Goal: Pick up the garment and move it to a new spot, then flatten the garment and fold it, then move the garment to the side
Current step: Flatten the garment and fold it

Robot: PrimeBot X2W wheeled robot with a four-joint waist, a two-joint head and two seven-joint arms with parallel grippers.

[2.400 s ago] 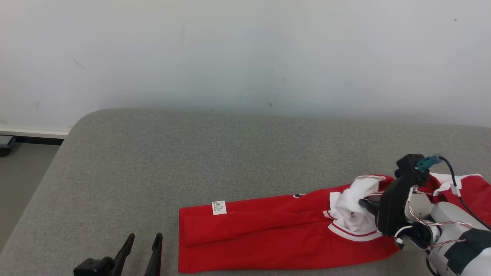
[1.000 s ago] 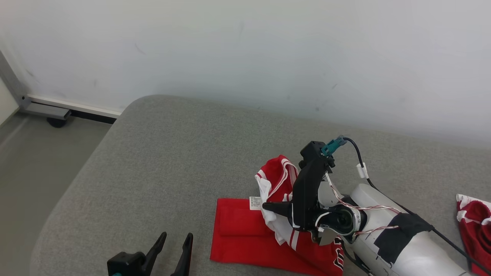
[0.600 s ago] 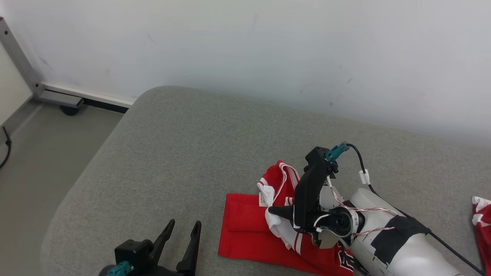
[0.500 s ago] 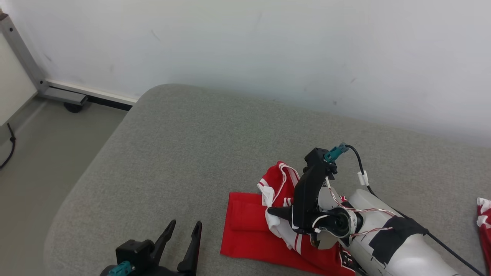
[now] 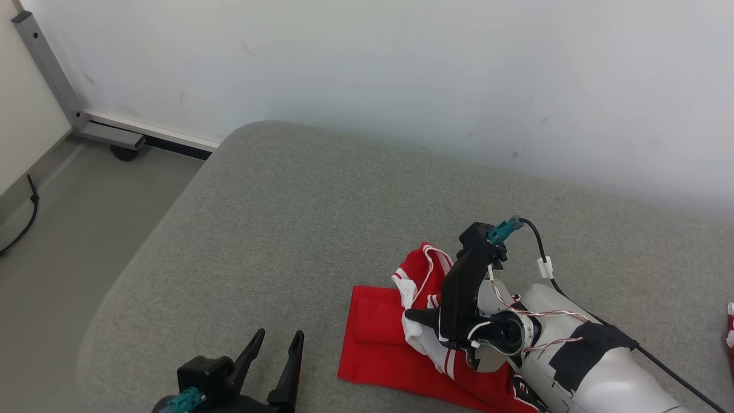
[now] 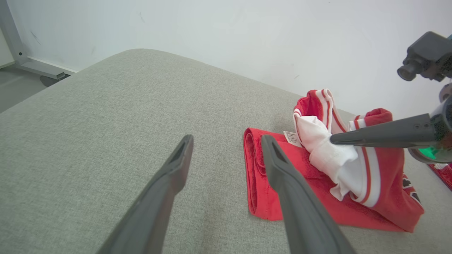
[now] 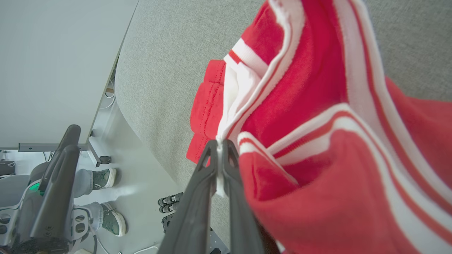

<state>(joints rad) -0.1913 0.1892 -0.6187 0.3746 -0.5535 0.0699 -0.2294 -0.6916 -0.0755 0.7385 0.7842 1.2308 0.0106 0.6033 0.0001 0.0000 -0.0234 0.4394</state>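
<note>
Head view: a white painted wall (image 5: 401, 69) backs a grey upholstered surface (image 5: 275, 218). A red knit garment with white striped trim (image 5: 378, 350) lies partly folded on the surface's near right part, with one end raised. The right tool (image 5: 408, 314) is clenched on that raised white-trimmed edge. The left tool (image 5: 280, 334) hovers released near the garment's folded left end, apart from it.

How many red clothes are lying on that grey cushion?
2. One garment lies near the front, pinched by the right gripper; a second red piece peeks in at the right edge, mostly cut off. More may lie beyond.
</note>
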